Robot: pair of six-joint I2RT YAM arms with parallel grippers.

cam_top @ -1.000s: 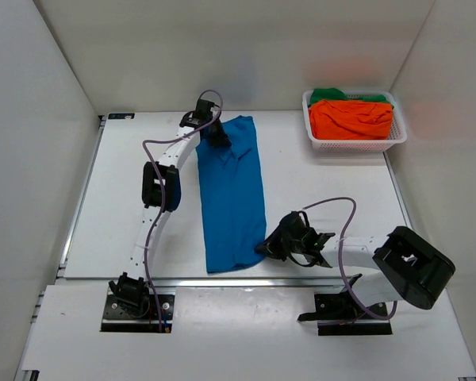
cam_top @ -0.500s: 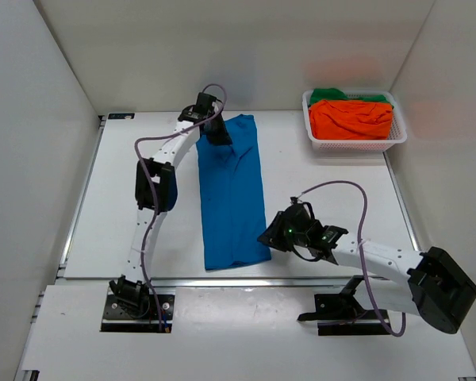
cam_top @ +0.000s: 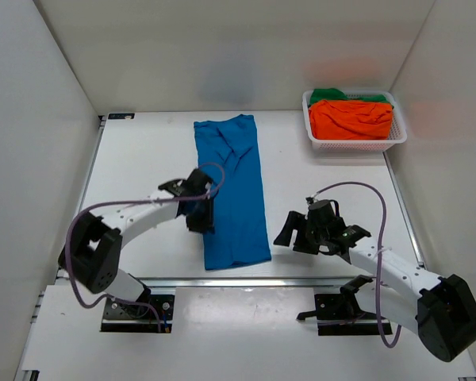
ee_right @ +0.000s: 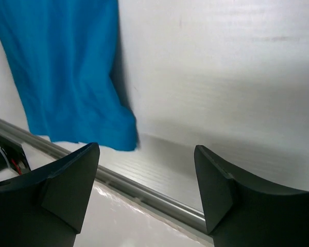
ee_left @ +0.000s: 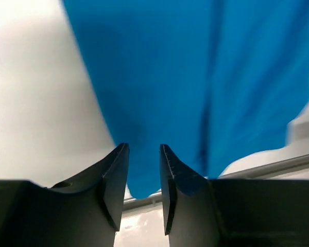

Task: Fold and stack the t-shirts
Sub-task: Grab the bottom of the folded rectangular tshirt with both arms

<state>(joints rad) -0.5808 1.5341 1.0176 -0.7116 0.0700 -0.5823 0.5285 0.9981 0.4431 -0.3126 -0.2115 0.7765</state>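
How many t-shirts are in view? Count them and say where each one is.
3. The blue t-shirt lies flat on the table; the orange t-shirt sits in the white basket; the green t-shirt shows behind it there. Others may be hidden underneath.

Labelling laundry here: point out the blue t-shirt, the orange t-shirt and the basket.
blue t-shirt (cam_top: 236,186): top external view, middle of the cloth.
orange t-shirt (cam_top: 351,119): top external view, middle of the heap.
white mesh basket (cam_top: 357,145): top external view, near wall.
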